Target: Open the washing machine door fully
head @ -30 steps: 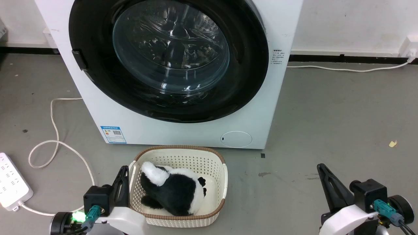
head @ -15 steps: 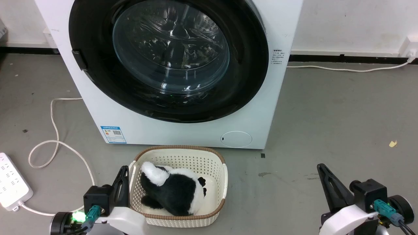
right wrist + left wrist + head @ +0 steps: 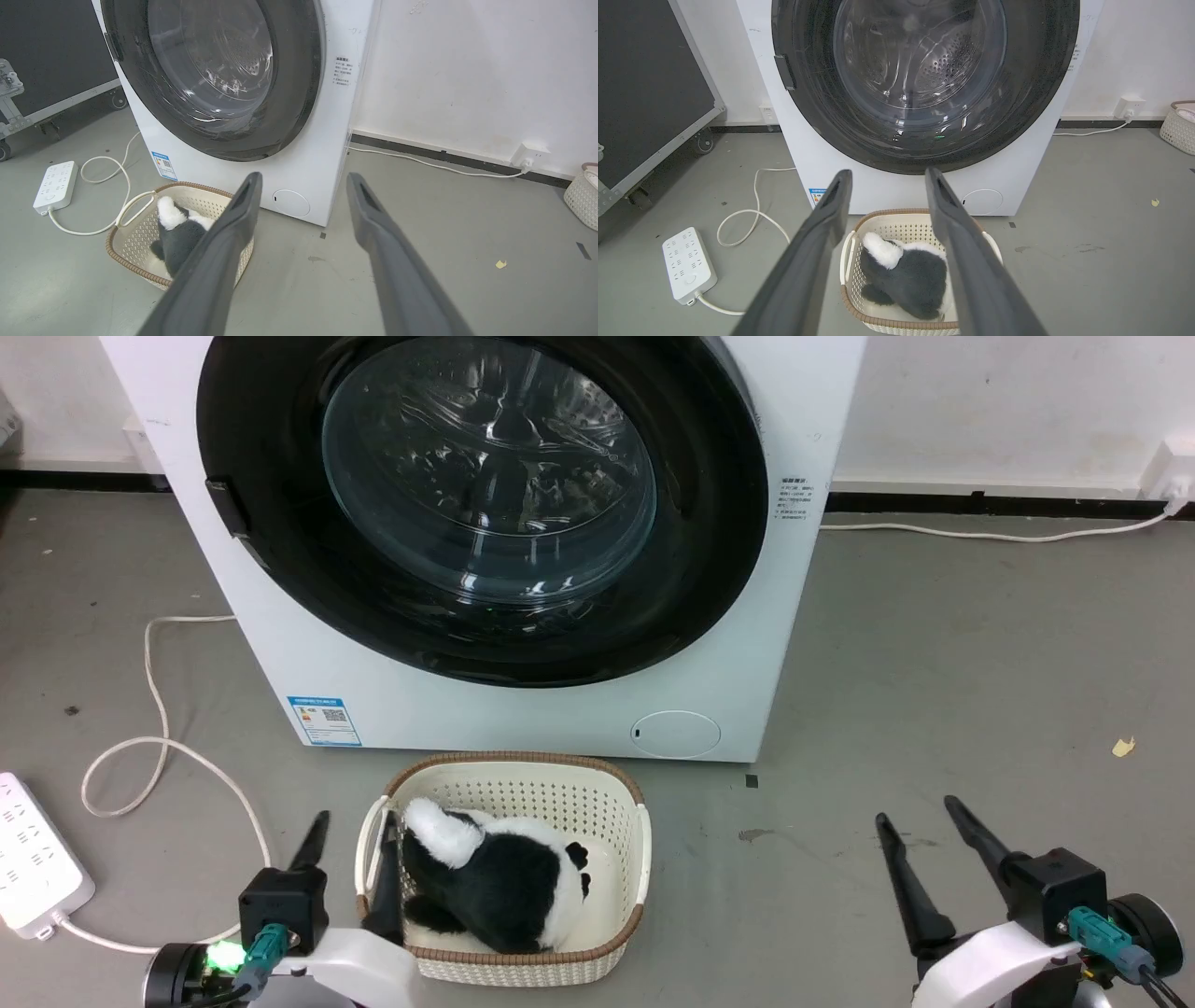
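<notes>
washing machine door [image 3: 485,495] closed, left gripper [image 3: 355,821], right gripper [image 3: 917,810], fingers spread

Cream basket [image 3: 523,759] just before washing machine [image 3: 523,714]

Washing machine [image 3: 560,714] upper centre; basket [image 3: 523,761] on the floor [image 3: 934,663] just before it, toy [image 3: 495,887] inside; power strip [image 3: 33,863] lower left, its cord [image 3: 154,747] seemingly reaching the machine.

Test lab: bare grey floor [image 3: 934,663], wheeled flight case [image 3: 644,93], power strip [image 3: 689,266].
</notes>
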### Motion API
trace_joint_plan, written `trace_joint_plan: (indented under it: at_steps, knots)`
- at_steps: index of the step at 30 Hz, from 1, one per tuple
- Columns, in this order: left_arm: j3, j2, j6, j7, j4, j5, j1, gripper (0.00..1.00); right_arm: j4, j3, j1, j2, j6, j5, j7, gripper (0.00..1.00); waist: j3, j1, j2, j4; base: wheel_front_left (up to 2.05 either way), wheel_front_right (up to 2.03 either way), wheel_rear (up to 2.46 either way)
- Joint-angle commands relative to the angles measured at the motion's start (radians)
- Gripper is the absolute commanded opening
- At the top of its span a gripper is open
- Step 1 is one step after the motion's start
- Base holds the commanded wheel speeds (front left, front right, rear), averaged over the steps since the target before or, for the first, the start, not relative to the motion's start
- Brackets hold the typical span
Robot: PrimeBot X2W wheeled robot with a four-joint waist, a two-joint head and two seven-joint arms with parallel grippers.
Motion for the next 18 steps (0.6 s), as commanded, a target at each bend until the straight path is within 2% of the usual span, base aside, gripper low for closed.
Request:
trace_joint_plan:
  at_steps: [1,18]
  knots:
    - [-0.004,0.000,0.001,-0.005,0.002,0.001,0.000,1.00,0.000,0.000,0.001,0.000,0.000,0.005,-0.005,1.00,0.000,0.0000,-0.0001,0.000,0.00,0.00,0.00]
    - [-0.033,0.001,0.016,-0.045,0.010,0.001,-0.011,1.00,-0.007,-0.009,-0.007,0.001,0.000,0.017,-0.045,1.00,0.020,0.0000,-0.0001,0.008,0.00,0.00,0.00]
